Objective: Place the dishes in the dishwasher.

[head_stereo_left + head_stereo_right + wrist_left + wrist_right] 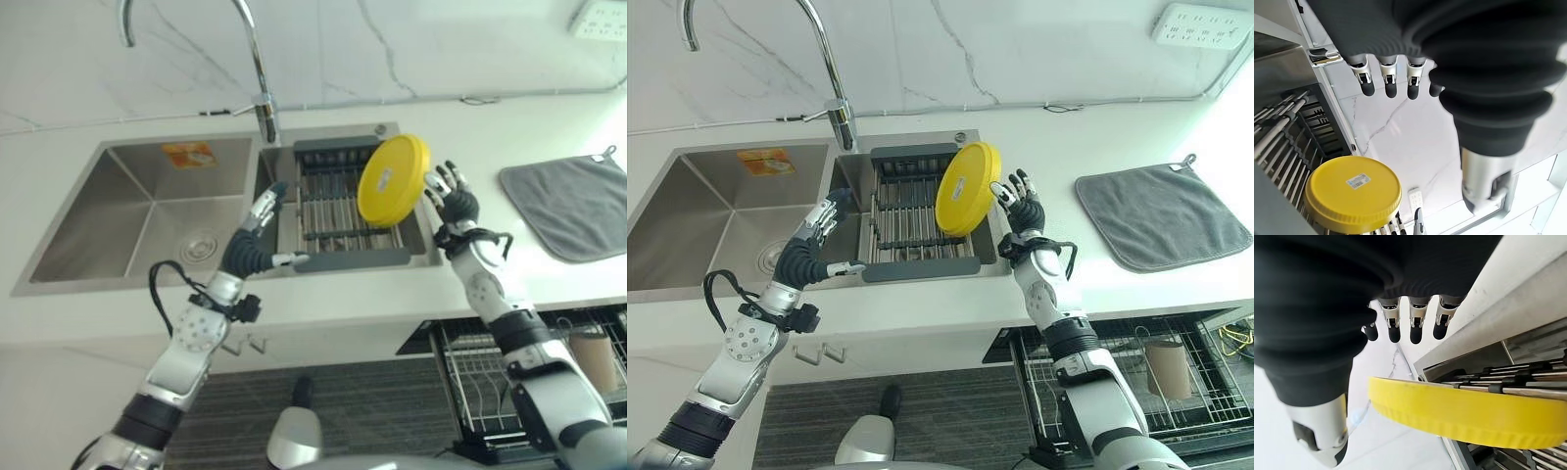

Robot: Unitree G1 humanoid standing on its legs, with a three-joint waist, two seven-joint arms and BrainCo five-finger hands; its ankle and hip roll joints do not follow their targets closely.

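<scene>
Two sink basins sit in the white desk (921, 299) before us, and we take them from the left. The left basin (715, 220) is bare steel with a drain and an orange sticker on its far wall. Our left hand (818, 235) hovers over the divider between the basins, just beside the near left corner of the drying rack (911, 220), its fingers (1388, 83) straight and spread, gripping nothing. The tap (828, 69) rises behind the divider. The rack, dark framed with metal rods, fills the right basin. At its right end the yellow plate (967, 188) stands tilted on edge, its underside with a small white label turned toward our left hand. Our right hand (1021, 211) is at the plate's right rim with the fingers (1418, 328) extended and apart; we see the plate's yellow edge lying just past the fingertips, but we cannot tell whether they touch it. Farther right a grey cloth (1161, 215) lies flat on the desk. Below the desk's front edge on the right, the dishwasher rack (1117, 377) is pulled out, a brown cup (1166, 367) standing in it.
</scene>
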